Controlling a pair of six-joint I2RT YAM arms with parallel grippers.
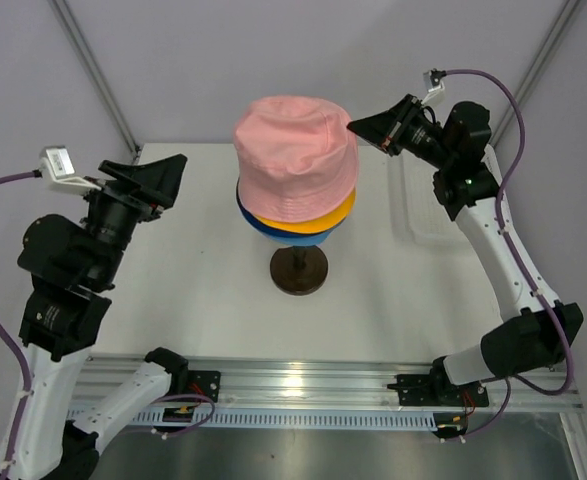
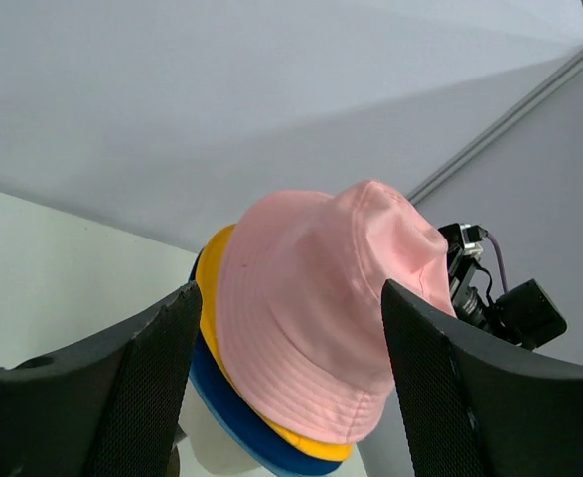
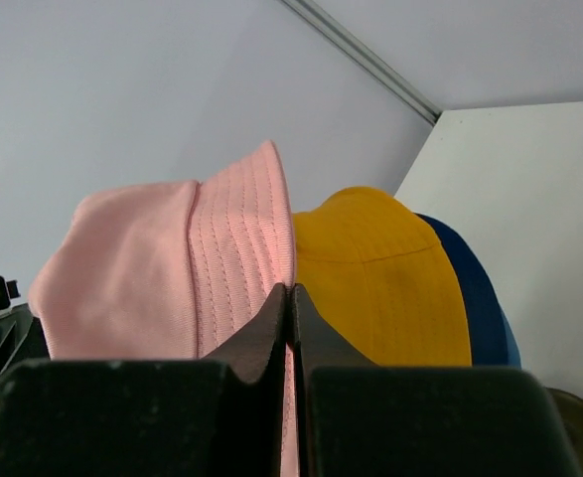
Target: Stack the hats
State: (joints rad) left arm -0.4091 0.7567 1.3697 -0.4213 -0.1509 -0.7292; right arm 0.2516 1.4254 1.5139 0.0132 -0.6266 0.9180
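I see the white desk [image 1: 203,260] whole only from the top camera. Of the wrist cameras, the left shows part of it and the right a strip beyond the hats. The top view alone also gives a faint white mesh basket [image 1: 428,215] lying on the desk under the right arm.

The four hats sit stacked at mid-desk, raised on a stand. The pink fabric bucket hat [image 1: 295,165] is on top, its crown smooth and its brim stitched in rows. Below it come the yellow-orange bucket hat [image 1: 323,218], the navy blue bucket hat [image 3: 475,298] and the light blue bucket hat [image 3: 510,348], the last two showing only as a rim or a crescent.

The left wrist view alone shows the cream mannequin head [image 2: 207,437] under the stack. The top view alone shows its dark round base [image 1: 298,272] whole.

The left pincer [image 1: 173,185] is spread wide, holds nothing and stands apart from the stack. The right pincer [image 1: 353,125] is pressed together with its tips at the pink brim. I cannot tell whether it has caught any fabric.
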